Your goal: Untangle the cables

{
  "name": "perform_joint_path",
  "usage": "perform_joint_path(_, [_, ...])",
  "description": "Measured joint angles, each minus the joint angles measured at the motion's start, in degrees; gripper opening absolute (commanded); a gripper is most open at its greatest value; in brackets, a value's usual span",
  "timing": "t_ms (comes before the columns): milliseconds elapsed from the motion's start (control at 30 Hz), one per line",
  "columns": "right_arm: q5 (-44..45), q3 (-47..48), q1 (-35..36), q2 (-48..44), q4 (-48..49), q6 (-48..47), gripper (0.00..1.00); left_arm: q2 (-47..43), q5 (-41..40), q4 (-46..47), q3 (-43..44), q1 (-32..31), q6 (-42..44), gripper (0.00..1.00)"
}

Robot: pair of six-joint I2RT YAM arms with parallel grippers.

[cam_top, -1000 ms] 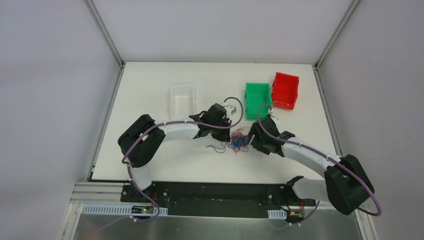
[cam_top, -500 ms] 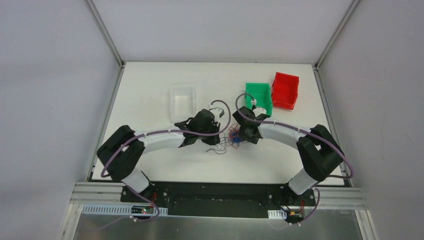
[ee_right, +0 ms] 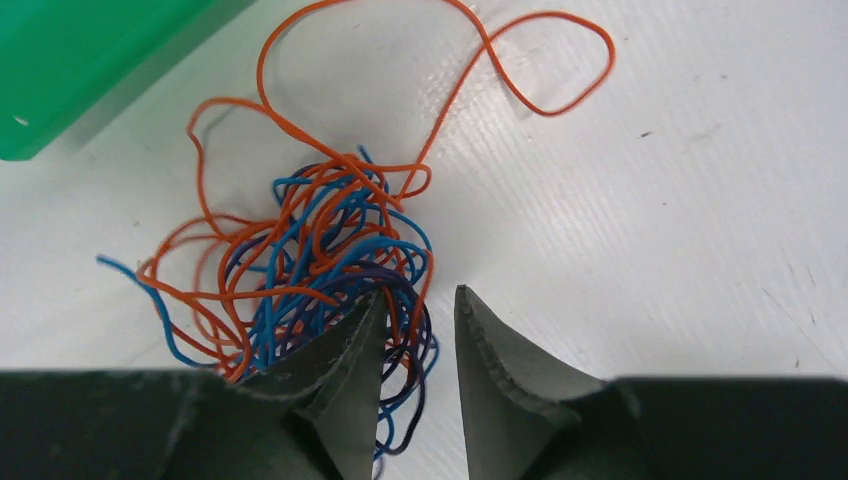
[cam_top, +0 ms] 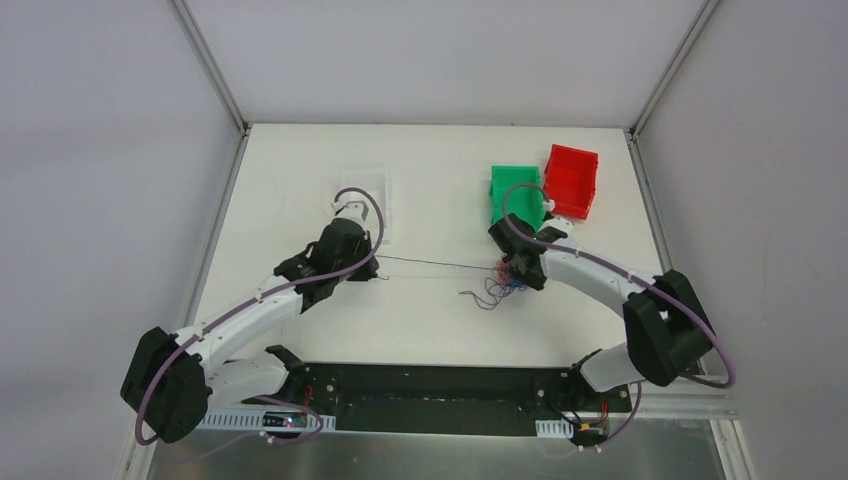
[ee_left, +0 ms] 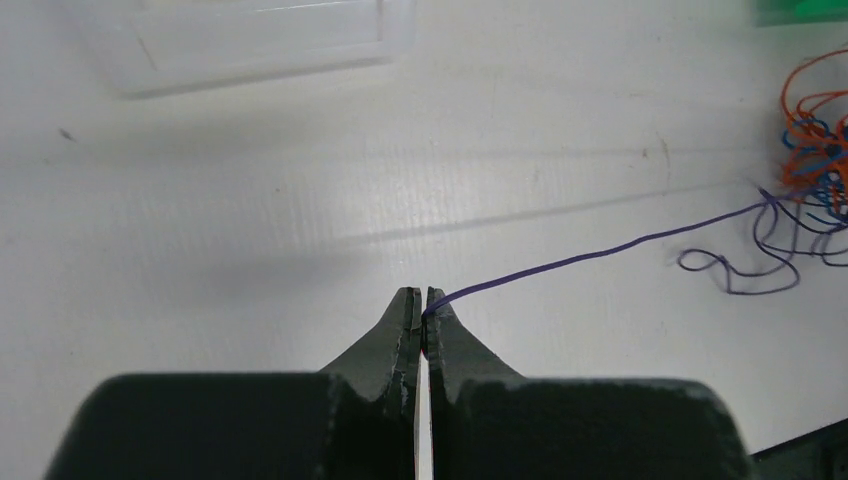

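The cables (cam_top: 505, 281) lie as a small tangle of orange-red, blue and dark purple wires (ee_right: 310, 240) right of the table's middle. One dark purple cable (ee_left: 600, 252) runs taut from the tangle leftward (cam_top: 430, 264) to my left gripper (ee_left: 421, 302), which is shut on its end. That gripper (cam_top: 374, 263) sits left of centre, in front of the clear bin. My right gripper (ee_right: 420, 295) stands low over the tangle's near edge (cam_top: 515, 272), jaws apart by a narrow gap. A few purple and blue loops lie between its fingers without being pinched.
A clear bin (cam_top: 366, 192) stands behind the left gripper, seen also in the left wrist view (ee_left: 250, 45). A green bin (cam_top: 516, 190) and a red bin (cam_top: 571, 180) stand at the back right. The green bin's corner (ee_right: 80, 60) is close to the tangle.
My left arm has swung left, drawing the dark cable out straight from the tangle. The right gripper has narrowed its jaws over the tangle, which has shifted a little to the right.
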Motion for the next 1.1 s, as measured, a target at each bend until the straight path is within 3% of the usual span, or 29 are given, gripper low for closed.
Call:
perform_joint_path(200, [-0.7,-2.1,-2.6,-9.8,-0.7,0.4,0.25,-2.5,-7.8,-7.1,0.6,0.8,-2.9,0.00])
perform_joint_path(300, [-0.6,-2.9,-6.5,-13.6,-1.2,0.2,0.24,-4.1,-14.1,-11.7,1.3,2.4,-4.4,0.00])
perform_joint_path(400, [-0.7,-4.5,-10.6,-16.9,-2.6,-0.3,0.17,-7.9,-19.3,-15.5,1.3,4.0,-5.6,0.00])
perform_joint_path(533, [-3.5,-6.3,-11.5,-22.9,-2.1,-3.1,0.08,-11.2,-20.1,-16.7,1.3,4.1,-6.4,0.00])
perform_joint_path(567, [-5.0,-6.8,-11.5,-24.6,-1.2,-4.2,0.08,-11.2,-18.9,-16.5,1.3,4.1,-6.2,0.04])
perform_joint_path(600, [-6.4,-7.2,-11.5,-26.1,-0.4,-5.0,0.08,-10.6,-17.4,-16.2,1.3,4.1,-5.6,0.14])
perform_joint_path(733, [-11.6,-7.5,-11.6,-29.6,1.9,-7.8,0.15,-7.4,-8.8,-14.6,1.7,4.1,-2.3,0.63])
perform_joint_path(833, [-16.1,-7.5,-11.6,-30.4,3.6,-10.0,0.13,-5.3,-4.0,-13.3,2.7,1.8,0.0,0.85])
perform_joint_path(900, [-19.5,-7.5,-11.6,-30.6,4.6,-11.5,0.13,-3.4,-3.7,-12.7,4.8,-2.3,2.0,0.87])
perform_joint_path(933, [-20.6,-7.5,-11.6,-30.6,4.9,-11.9,0.16,-2.1,-3.5,-12.3,6.1,-4.6,2.8,0.87])
perform_joint_path(1000, [-22.1,-7.4,-11.6,-30.7,5.1,-12.6,0.34,1.2,-2.8,-11.4,9.3,-8.3,4.3,0.86])
perform_joint_path(1100, [-22.4,-6.9,-11.6,-30.7,4.8,-13.3,0.42,8.1,-0.9,-8.7,14.7,-12.3,6.4,0.85])
